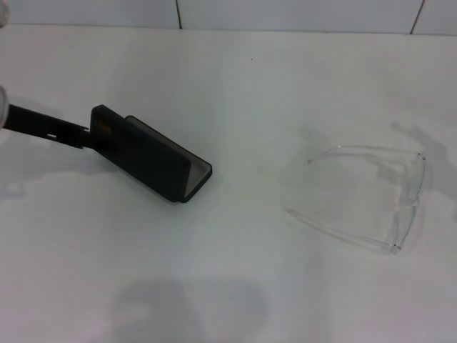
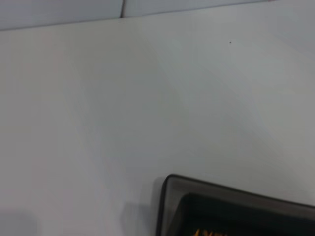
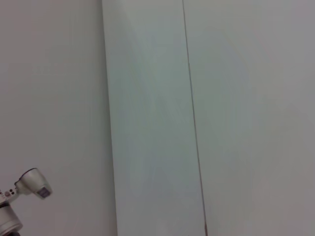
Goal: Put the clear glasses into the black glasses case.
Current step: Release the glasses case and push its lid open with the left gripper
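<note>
The black glasses case (image 1: 146,156) lies left of centre on the white table, its lid tilted up so a strip of grey lining shows along the far side. My left gripper (image 1: 84,136) reaches in from the left as a black bar and meets the lid's left end, by the orange lettering. In the left wrist view one corner of the case (image 2: 236,209) with orange lettering fills the lower edge. The clear glasses (image 1: 400,204) lie unfolded on the table at the right, far from the case, arms pointing left. My right gripper is out of view.
The white table (image 1: 235,86) ends at a pale tiled wall (image 1: 285,13) at the back. The right wrist view shows pale wall panels and a small silver camera-like device (image 3: 30,183) in a corner.
</note>
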Motion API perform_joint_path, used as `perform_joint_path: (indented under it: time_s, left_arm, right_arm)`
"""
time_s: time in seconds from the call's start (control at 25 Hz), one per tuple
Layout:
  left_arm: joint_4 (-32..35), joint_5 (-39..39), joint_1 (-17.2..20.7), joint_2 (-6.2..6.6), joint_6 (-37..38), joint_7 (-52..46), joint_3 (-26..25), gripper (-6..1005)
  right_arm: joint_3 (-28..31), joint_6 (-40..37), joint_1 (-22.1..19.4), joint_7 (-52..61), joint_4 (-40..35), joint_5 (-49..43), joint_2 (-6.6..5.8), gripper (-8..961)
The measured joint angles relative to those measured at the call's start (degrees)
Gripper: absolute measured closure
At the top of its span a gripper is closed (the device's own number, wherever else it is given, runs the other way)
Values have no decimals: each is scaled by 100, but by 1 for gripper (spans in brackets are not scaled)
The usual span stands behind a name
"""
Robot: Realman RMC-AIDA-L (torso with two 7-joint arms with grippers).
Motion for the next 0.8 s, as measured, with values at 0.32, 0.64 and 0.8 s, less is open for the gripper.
perform_joint_path:
  time_s: [0.32, 0.64, 0.8]
  left_arm:
    - [-519, 5, -322, 21, -244, 97, 6, 186]
    - [-530, -68, -398, -34, -258, 191, 6, 186]
    - [-533, -76, -472, -97, -234, 265, 7, 186]
  right_arm:
    - [19, -6, -58, -60, 2, 3, 25, 97]
    - [21, -7, -72, -75, 9, 3, 50, 97]
    - [20, -7, -114, -76, 9, 3, 55, 97]
